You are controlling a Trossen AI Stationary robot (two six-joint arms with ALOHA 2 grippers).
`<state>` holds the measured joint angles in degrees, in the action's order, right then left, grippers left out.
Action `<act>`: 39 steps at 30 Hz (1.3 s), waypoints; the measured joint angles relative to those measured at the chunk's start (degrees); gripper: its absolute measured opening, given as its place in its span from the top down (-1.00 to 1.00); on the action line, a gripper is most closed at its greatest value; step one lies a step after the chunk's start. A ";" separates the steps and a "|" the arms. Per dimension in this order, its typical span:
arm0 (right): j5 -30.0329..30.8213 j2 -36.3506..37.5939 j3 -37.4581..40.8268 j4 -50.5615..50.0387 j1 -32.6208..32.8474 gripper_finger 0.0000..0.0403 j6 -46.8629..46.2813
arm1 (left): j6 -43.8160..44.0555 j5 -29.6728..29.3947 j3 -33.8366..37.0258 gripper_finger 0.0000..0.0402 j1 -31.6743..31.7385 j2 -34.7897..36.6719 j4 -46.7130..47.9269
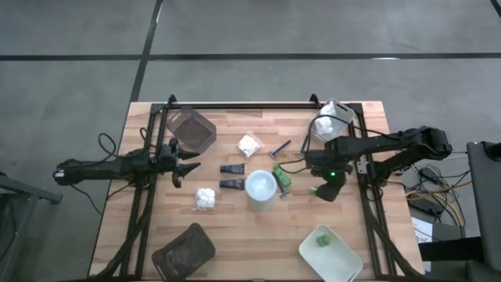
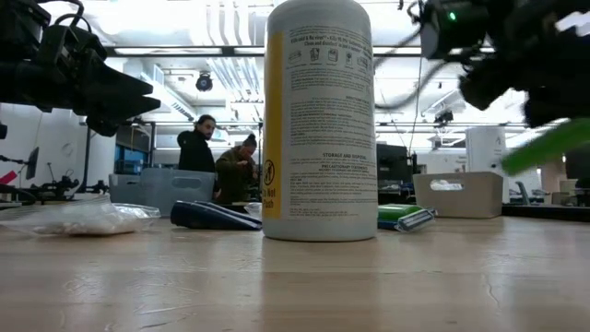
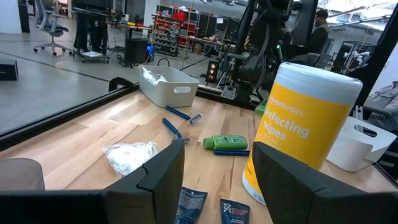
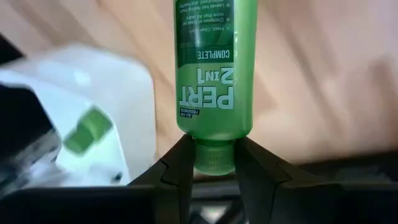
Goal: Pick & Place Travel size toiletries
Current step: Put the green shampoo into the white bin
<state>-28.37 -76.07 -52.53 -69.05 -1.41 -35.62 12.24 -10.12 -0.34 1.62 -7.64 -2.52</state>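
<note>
Carrying the green bottle [image 4: 213, 68] by its cap end, your right gripper [image 1: 327, 190] has both fingers clamped on the cap, so the body hangs out ahead of them. Keep the grip firm and the wrist steady, since a hold this close to the end probably lets the bottle swing. The likely drop is the open wood beside the other green bottle, back from the white tray [image 1: 338, 254] at the table's front right corner, where one green piece [image 1: 322, 240] already lies. Bring the bottle over the wood near that other bottle and lower it before you let go. Right now it hangs above the wood near the right edge, clear of that tray. Your left gripper [image 1: 182, 164] waits with fingers apart near the left edge, beside the brown tray [image 1: 192, 130].
</note>
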 joint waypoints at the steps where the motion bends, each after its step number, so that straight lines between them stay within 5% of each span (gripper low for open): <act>1: 1.89 0.17 -0.55 0.66 0.00 0.56 0.05 | -0.01 -0.01 0.00 0.03 0.00 0.00 0.00; 22: 5.55 0.83 -8.71 0.34 -1.51 0.56 2.04 | -1.86 -2.05 0.00 0.03 0.14 -0.03 -0.62; 26: 5.63 2.08 -10.70 0.31 -1.72 0.55 1.84 | -3.25 -3.33 0.00 0.03 0.14 -0.11 -8.26; 31: 6.02 3.73 -13.19 0.43 -3.09 0.53 1.81 | 4.43 -3.40 0.00 0.03 0.14 -0.11 -24.44; 34: 6.08 4.48 -14.37 0.30 -4.46 0.55 1.76 | 10.78 -8.96 -0.16 0.03 0.24 -0.11 -33.53; 36: 6.07 5.01 -14.93 0.28 -5.45 0.55 1.76 | 18.44 -14.38 -1.79 0.03 0.54 -0.92 -31.49; 39: 6.05 5.65 -16.06 0.28 -7.06 0.54 1.57 | 23.59 -9.92 -7.48 0.03 0.91 -4.56 -20.27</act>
<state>-22.32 -70.42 -68.59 -68.77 -8.47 -34.06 35.83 -20.04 -7.82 2.53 -12.20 -22.80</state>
